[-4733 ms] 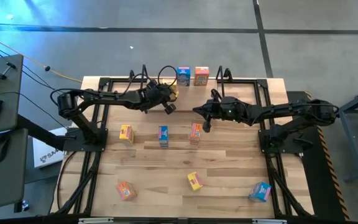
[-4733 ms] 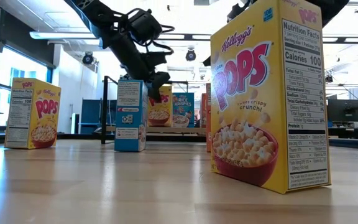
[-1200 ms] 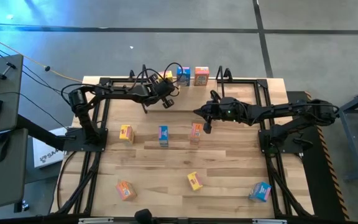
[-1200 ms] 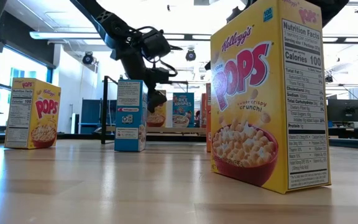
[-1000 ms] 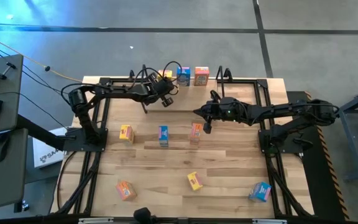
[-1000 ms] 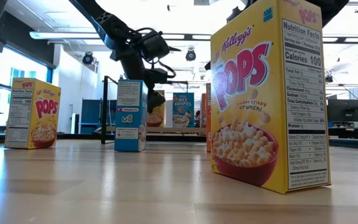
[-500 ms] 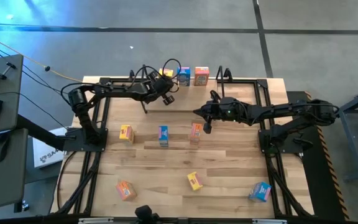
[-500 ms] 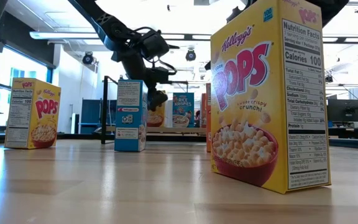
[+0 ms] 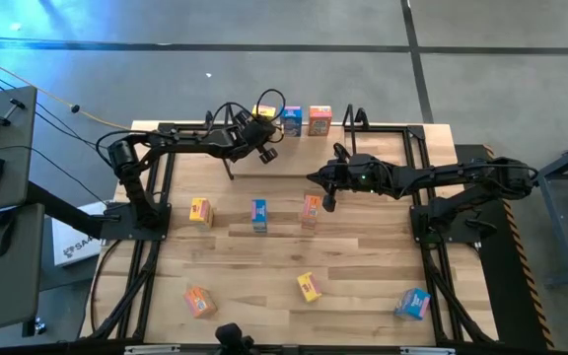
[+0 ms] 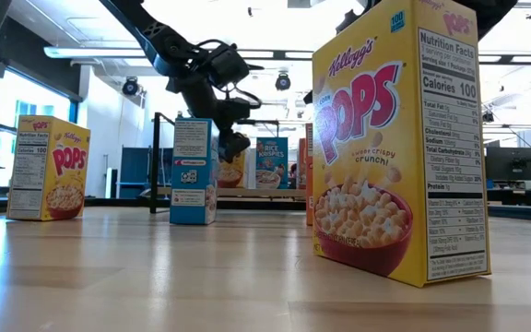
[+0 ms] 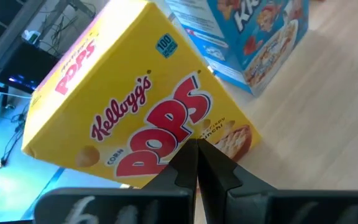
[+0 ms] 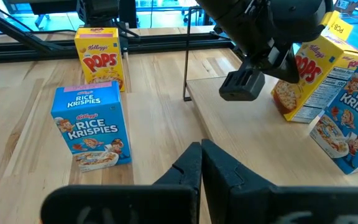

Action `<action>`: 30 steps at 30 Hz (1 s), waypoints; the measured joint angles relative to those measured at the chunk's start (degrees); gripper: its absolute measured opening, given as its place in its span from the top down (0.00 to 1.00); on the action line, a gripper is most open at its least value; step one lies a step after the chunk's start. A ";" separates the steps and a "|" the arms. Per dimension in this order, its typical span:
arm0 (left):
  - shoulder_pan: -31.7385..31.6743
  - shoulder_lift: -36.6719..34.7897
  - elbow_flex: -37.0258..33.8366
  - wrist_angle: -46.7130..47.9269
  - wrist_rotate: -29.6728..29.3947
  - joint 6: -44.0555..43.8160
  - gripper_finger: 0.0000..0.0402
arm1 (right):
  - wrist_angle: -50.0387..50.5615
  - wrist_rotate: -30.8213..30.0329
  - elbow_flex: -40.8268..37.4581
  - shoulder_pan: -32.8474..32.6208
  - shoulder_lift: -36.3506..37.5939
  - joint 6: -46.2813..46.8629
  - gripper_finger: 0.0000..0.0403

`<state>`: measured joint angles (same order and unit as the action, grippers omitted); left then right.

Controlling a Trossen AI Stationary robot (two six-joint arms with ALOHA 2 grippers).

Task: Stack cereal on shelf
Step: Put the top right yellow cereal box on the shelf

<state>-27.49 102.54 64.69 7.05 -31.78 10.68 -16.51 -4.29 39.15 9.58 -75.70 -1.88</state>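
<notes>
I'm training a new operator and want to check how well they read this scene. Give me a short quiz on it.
1. How many small cardboard cereal boxes stand on the large wooden tabletop, off the light wooden plank shelf?
2. True or false: the right gripper is clamped on a blue box.
3. Which box on the shelf is right in front of the left gripper? A. yellow B. blue C. orange

Key
1. Six: two yellow, two blue, two orange.
2. False. Its fingers are shut on nothing, above the table.
3. A, the yellow Corn Pops box.
</notes>
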 joint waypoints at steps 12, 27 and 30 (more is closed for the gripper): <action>0.11 0.00 0.00 0.00 2.28 -0.96 1.00 | -0.01 0.28 -0.01 0.00 0.00 0.34 1.00; -0.90 0.02 0.00 -1.42 2.28 -0.96 1.00 | 0.00 0.44 -0.02 0.00 0.00 0.43 1.00; -1.11 0.02 -0.01 -1.40 2.58 -0.94 1.00 | 0.00 0.44 -0.02 0.00 0.00 0.43 1.00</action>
<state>-28.60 102.56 64.67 5.65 -29.20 9.74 -16.51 -3.86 39.13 9.58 -75.70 -1.45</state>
